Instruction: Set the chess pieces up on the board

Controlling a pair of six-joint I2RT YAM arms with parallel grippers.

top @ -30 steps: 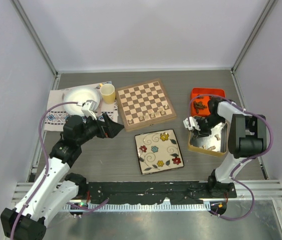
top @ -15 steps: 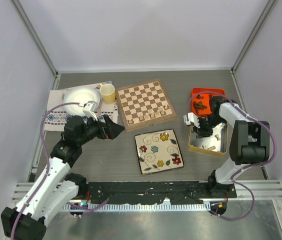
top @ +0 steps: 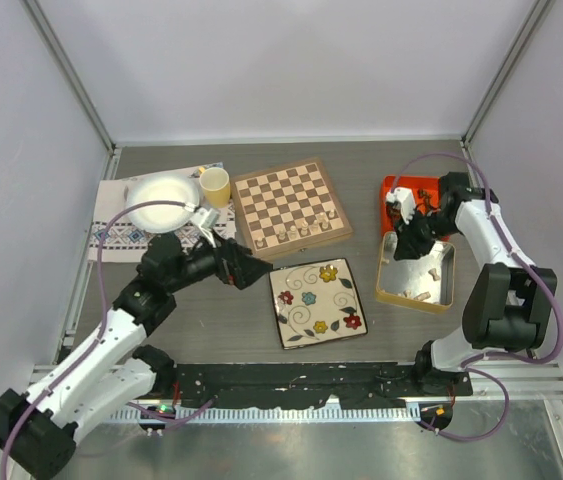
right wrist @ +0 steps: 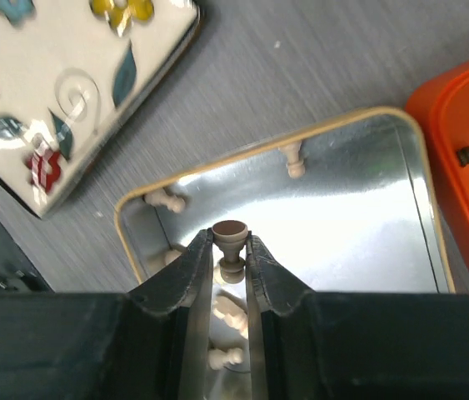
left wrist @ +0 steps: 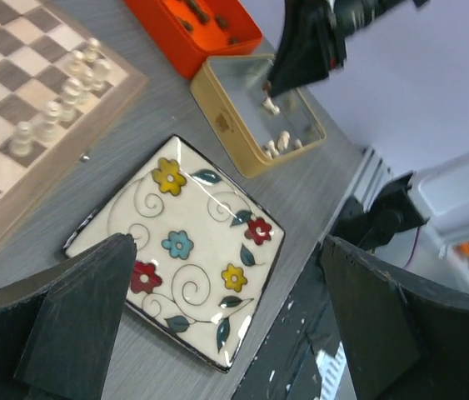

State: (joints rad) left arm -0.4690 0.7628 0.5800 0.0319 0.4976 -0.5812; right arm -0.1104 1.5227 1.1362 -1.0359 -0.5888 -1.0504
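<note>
The board [top: 286, 195] lies at the centre back, with a row of pale chess pieces [top: 301, 229] near its front right edge. In the left wrist view the board [left wrist: 1, 125] and those pale pieces [left wrist: 59, 108] sit at the upper left. My right gripper [top: 406, 228] hangs over the far end of the yellow tin [top: 381, 270]. In its wrist view the right gripper [right wrist: 230, 242] is shut on a pale chess piece [right wrist: 230, 232] held by the stem. More pale pieces [right wrist: 163, 200] lie in the tin below. My left gripper [top: 251, 268] is open with nothing in it, between the board and the floral plate.
A square floral plate [top: 317, 302] lies in front of the board. An orange tray [top: 411, 181] holding dark pieces stands behind the tin. At the back left are a yellow cup [top: 215, 186] and a white bowl [top: 161, 200] on a patterned cloth [top: 111, 235].
The right gripper closed on a pale piece in the tin, then lifted it straight up. The left arm swung right, toward the floral plate.
</note>
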